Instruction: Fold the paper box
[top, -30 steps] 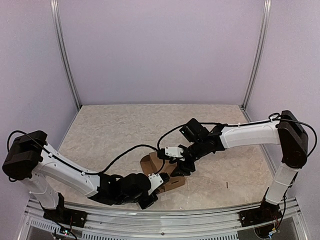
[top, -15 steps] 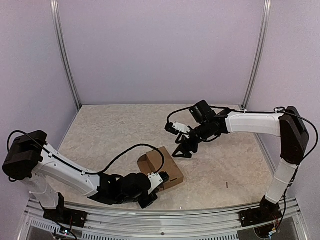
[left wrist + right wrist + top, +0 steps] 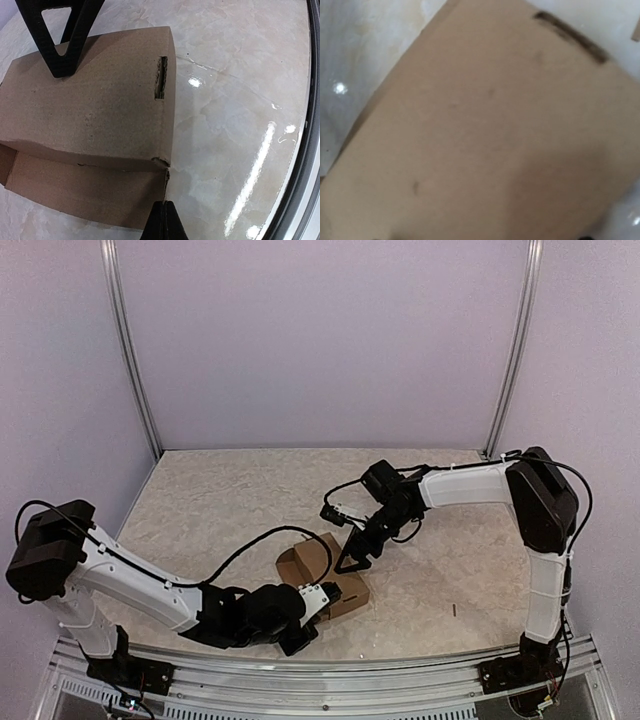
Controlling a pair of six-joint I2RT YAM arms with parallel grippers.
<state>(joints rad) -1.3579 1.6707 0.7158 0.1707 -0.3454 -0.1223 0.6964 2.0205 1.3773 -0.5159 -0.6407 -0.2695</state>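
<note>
the left gripper [image 3: 162, 216] is clenched tight, its two fingertips pressed together with no gap. they sit right at the lower near corner of the box [image 3: 95, 110], touching the foot of its corner crease. whether any card is pinched between them cannot be told from the left wrist view.

the right gripper [image 3: 348, 562] stands with its jaws spread wide and nothing between them. it comes down onto the box [image 3: 350, 594] from above. in the left wrist view one black triangular finger [image 3: 61, 67] rests its tip on the top panel, near the far left corner. the other finger is out of that view. in the right wrist view the box [image 3: 485, 135] fills almost the whole frame, blurred and very close.

the box lies on the table [image 3: 230, 500] near the front edge, between the two grippers. it is partly formed: a flat top panel, a front wall folded down beneath it, and an open end on its left side where the inside of a flap shows.

count:
- one box, plain brown card
- one slot [image 3: 160, 77] cut in the top panel near its right edge, also seen as a dark dash in the right wrist view [image 3: 570, 36]
- two arms, one from each side
- two grippers, the left clamped to nothing wider than card, the right released

the marbled table [image 3: 235, 125] shines with light streaks to the right of the box.
</note>
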